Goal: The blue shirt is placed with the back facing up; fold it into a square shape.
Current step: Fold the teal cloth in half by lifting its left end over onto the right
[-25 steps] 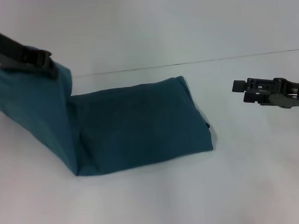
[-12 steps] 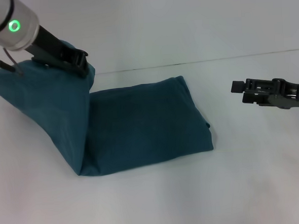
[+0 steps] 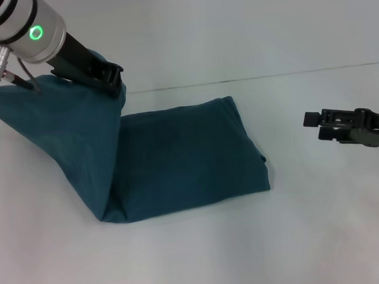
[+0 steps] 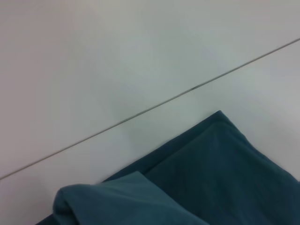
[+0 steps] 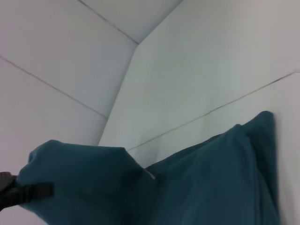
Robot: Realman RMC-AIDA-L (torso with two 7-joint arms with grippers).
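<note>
Left black gripper [image 3: 111, 79] clenched on 1 raised end of the large dark teal-blue cotton shirt [image 3: 177, 159], lifted above the white table [image 3: 203, 257]. Rest of shirt flat below and toward the right of this gripper, long axis running left to right. Right black gripper [image 3: 317, 122] beyond the far end, apart from the cloth, holding nothing; finger opening not clear. Left arm nearer, so likely carrying the flap over.

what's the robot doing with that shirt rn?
Mid-fold. The left gripper is clamped on one end of the blue shirt and holds it lifted above the white table, over the part lying flat. That flat part is already a folded band. The right gripper hovers off to the shirt's right, touching nothing. The shirt is not yet a square.
</note>
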